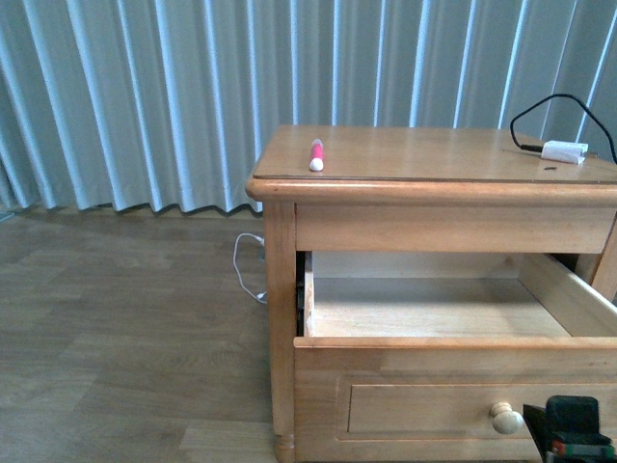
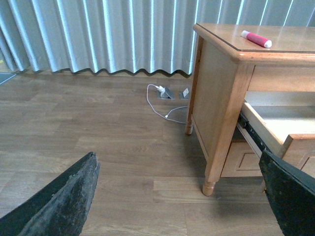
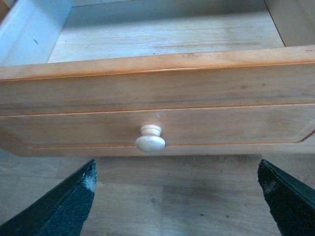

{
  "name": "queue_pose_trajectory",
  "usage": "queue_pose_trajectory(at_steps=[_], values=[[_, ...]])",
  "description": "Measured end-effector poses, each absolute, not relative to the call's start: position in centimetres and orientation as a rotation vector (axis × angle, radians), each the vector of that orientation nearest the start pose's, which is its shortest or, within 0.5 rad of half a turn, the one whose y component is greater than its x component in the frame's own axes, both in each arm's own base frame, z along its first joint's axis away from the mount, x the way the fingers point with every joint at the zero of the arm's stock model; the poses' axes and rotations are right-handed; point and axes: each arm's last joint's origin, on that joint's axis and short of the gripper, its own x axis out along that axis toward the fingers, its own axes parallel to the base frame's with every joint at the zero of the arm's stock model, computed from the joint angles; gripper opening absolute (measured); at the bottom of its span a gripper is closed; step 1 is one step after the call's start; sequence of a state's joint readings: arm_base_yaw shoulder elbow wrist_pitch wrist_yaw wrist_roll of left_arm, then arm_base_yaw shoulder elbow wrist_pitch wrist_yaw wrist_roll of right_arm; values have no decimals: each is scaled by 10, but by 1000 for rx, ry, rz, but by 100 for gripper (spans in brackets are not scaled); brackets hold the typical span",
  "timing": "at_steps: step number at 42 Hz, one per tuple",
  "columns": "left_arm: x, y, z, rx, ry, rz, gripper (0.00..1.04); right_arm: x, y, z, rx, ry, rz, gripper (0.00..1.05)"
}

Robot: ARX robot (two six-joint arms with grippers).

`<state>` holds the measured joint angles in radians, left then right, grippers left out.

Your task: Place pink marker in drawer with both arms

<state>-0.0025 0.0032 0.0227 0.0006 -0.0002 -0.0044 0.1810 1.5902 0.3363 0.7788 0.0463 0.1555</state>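
Pink marker (image 1: pixel 315 155) lies on the tabletop of the nightstand (image 1: pixel 281 318), near its front left corner, with the pale cap end towards the front edge; it sits above the drawer, not in it, and neither claw touches it. Pleated grey-blue curtains (image 1: pixel 145 96) fill the background, and a wood-plank floor (image 1: pixel 125 328) runs in front of them. The nightstand stands on this floor, honey-coloured. Its drawer (image 1: pixel 434 359) is pulled well out, so the pale boards inside show in the front and right wrist views. The left claw (image 2: pixel 177 157) hangs over the floor, off the nightstand's left side, its fingers (image 2: pixel 64 201) spread wide and holding nothing. The right claw (image 3: pixel 175 167) sits low in front of the drawer's panel, likewise released, its two fingers well apart on either side of the knob (image 3: pixel 150 140) and clear of it. A thin white cable (image 1: pixel 249 260) loops on the floor behind the nightstand's left leg. At the tabletop's far right rests a small white plug (image 1: pixel 564 151) on a black cable, well apart from the marker.
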Motion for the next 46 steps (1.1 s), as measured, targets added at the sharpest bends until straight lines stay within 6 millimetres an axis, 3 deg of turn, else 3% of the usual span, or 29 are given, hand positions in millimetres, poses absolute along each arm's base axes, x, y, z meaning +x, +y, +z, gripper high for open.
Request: queue_pose_trajectory(at_steps=[13, 21, 46], values=[[96, 0, 171, -4, -20, -2, 99, 175, 15, 192, 190, 432, 170, 96], [96, 0, 171, -4, -20, -2, 99, 152, 9, 222, 186, 384, 198, 96], [96, 0, 171, -4, -20, -2, 99, 150, 10, 225, 184, 378, 198, 96]])
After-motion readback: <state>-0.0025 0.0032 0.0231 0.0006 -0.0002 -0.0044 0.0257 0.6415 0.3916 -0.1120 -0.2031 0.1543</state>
